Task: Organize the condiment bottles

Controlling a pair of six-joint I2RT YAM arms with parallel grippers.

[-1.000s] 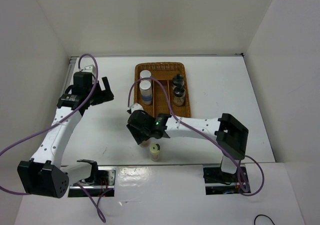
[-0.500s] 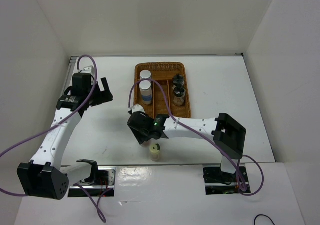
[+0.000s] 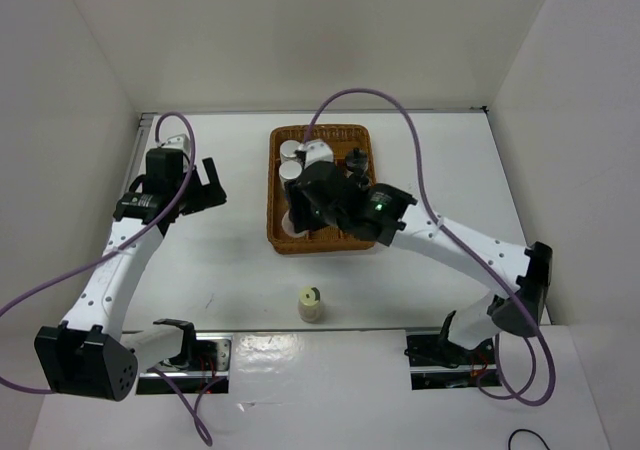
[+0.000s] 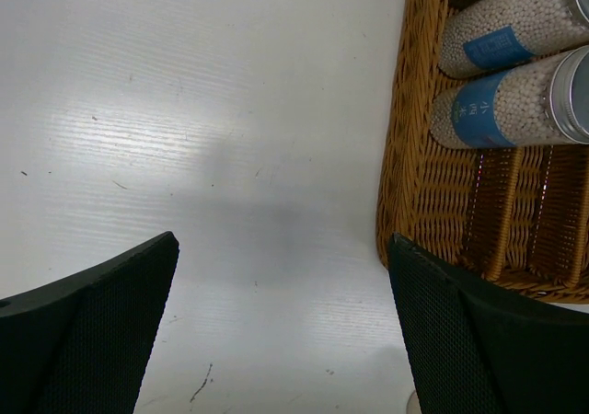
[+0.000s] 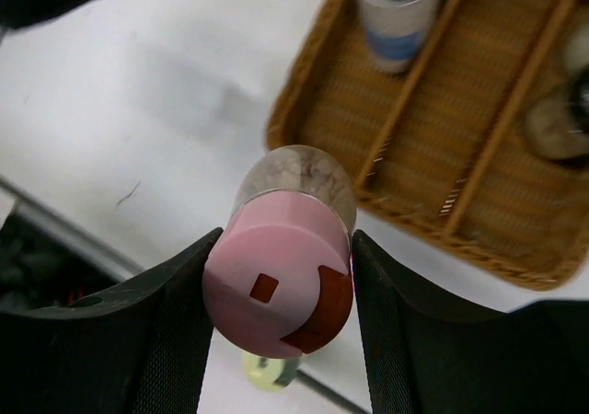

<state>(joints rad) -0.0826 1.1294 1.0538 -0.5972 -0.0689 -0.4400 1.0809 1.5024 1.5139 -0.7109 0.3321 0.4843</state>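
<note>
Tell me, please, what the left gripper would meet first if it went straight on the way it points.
Probably the bare table: the open left gripper points down at it, and the basket lies just beside that line. How far off, I cannot tell.

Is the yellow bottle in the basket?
No, the yellow bottle stands on the table, apart from the basket.

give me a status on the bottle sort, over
left pincer open, empty, beside basket. right pincer shut on pink-capped bottle, held above basket's near left corner. yellow-capped bottle out on table. nothing in the way.
</note>
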